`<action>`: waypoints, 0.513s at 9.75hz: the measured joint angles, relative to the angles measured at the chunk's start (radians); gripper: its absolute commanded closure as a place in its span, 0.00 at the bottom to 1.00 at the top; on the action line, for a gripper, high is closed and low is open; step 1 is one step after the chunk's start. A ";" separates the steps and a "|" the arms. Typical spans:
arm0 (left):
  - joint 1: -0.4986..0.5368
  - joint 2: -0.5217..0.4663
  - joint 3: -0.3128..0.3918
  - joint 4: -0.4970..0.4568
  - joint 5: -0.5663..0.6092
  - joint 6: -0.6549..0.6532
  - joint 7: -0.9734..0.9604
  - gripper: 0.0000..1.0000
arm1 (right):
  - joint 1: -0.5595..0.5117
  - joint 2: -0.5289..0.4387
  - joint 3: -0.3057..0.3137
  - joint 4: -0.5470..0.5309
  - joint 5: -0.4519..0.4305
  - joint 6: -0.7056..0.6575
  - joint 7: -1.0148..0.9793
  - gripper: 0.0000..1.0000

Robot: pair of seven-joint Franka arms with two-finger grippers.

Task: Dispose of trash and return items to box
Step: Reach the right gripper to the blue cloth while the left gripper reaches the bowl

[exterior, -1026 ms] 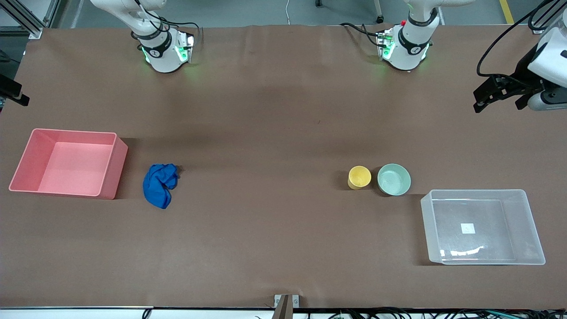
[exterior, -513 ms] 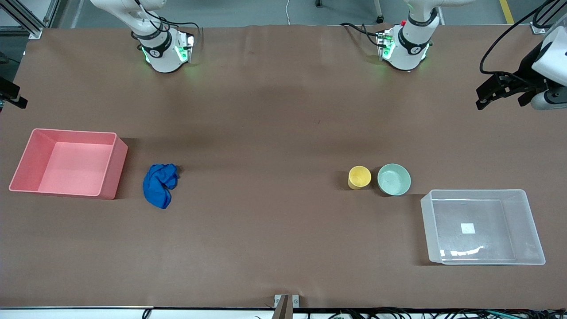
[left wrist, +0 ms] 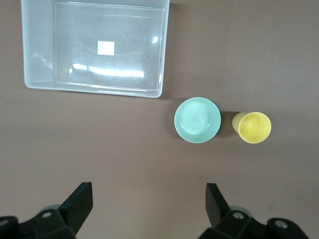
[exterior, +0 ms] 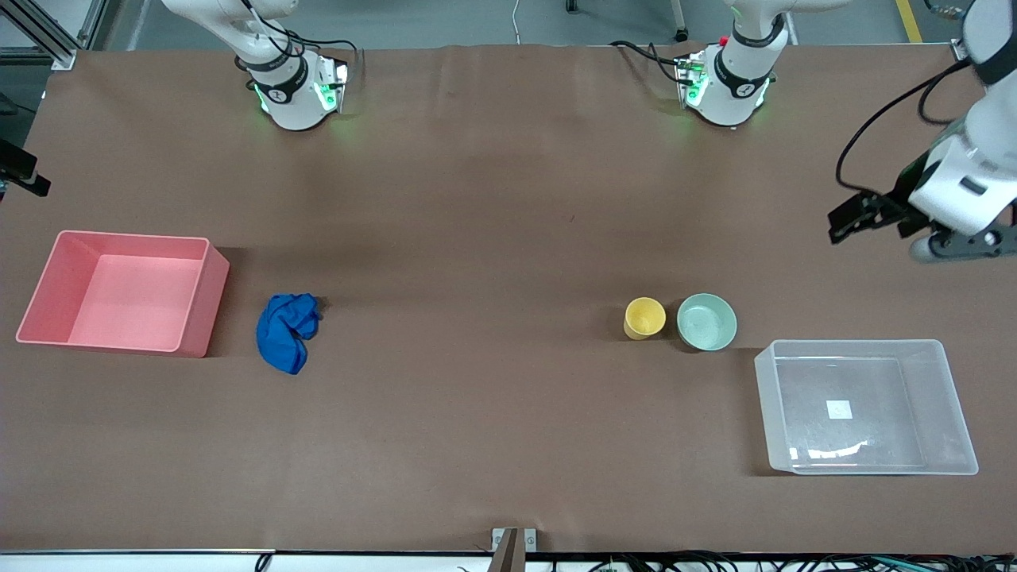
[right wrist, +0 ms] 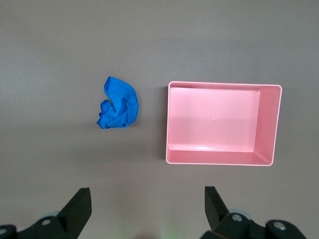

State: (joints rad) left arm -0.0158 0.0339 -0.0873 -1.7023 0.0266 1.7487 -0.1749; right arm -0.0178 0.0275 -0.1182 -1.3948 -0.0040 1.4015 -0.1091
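Note:
The blue cloth wad (exterior: 288, 331) lies on the table beside the pink bin (exterior: 119, 290); both also show in the right wrist view, the cloth (right wrist: 118, 109) and the bin (right wrist: 219, 122). The yellow cup (exterior: 644, 318) and mint-green bowl (exterior: 706, 322) stand side by side near the clear tub (exterior: 864, 405), which is empty. In the left wrist view I see the cup (left wrist: 254, 127), the bowl (left wrist: 197, 119) and the tub (left wrist: 124, 50). My left gripper (left wrist: 148, 199) is open and empty, high over the table at the left arm's end (exterior: 961, 245). My right gripper (right wrist: 147, 204) is open and empty, high over the table.
The pink bin is empty and sits at the right arm's end of the table. The two arm bases (exterior: 295, 87) (exterior: 727, 83) stand along the table's edge farthest from the front camera. Only a black part of the right arm (exterior: 20, 171) shows at the front view's edge.
My left arm has swung in over the table, toward the cup, the bowl and the tub. The right arm has barely moved. Nothing on the table has moved.

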 measured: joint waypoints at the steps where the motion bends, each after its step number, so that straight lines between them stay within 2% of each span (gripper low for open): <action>1: 0.000 0.002 0.000 -0.061 0.000 0.085 0.000 0.00 | 0.001 0.001 0.002 -0.010 0.001 0.012 0.000 0.00; 5: 0.001 0.065 0.000 -0.287 0.000 0.429 -0.010 0.00 | 0.023 0.010 0.006 -0.176 0.001 0.201 0.000 0.00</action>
State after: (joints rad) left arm -0.0146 0.0985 -0.0872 -1.9895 0.0266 2.1778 -0.1852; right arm 0.0047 0.0373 -0.1121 -1.5705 -0.0027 1.6021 -0.1091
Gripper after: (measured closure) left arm 0.000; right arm 0.000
